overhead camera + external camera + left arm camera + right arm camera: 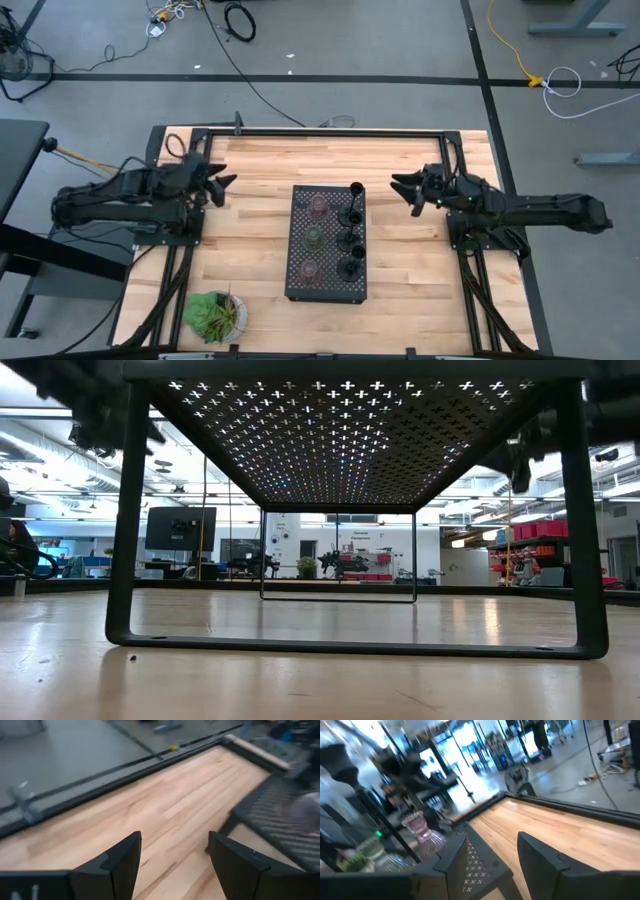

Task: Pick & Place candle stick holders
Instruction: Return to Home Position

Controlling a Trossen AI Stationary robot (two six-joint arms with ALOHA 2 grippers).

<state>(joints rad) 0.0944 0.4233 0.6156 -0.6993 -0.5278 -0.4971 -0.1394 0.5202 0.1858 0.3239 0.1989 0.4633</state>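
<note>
A black perforated tray [327, 243] stands on legs at the table's middle. On it are three tinted glass candle stick holders in the left column: pinkish [318, 205], olive-green [313, 236] and brownish [310, 270]. Three slim black ones [349, 240] stand in the right column. My left gripper [222, 187] hovers open to the left of the tray's far end, with nothing between its fingers [122, 865]. My right gripper [403, 193] hovers open to the right of the tray's far end, facing the pinkish holder [422, 832] and a black holder [340, 760].
A leafy green plant [213, 315] sits at the table's near left corner. A black frame rail [320, 132] runs along the far edge. Bare wood [255, 200] lies between each gripper and the tray. In the low view the tray's underside [350, 440] spans the picture.
</note>
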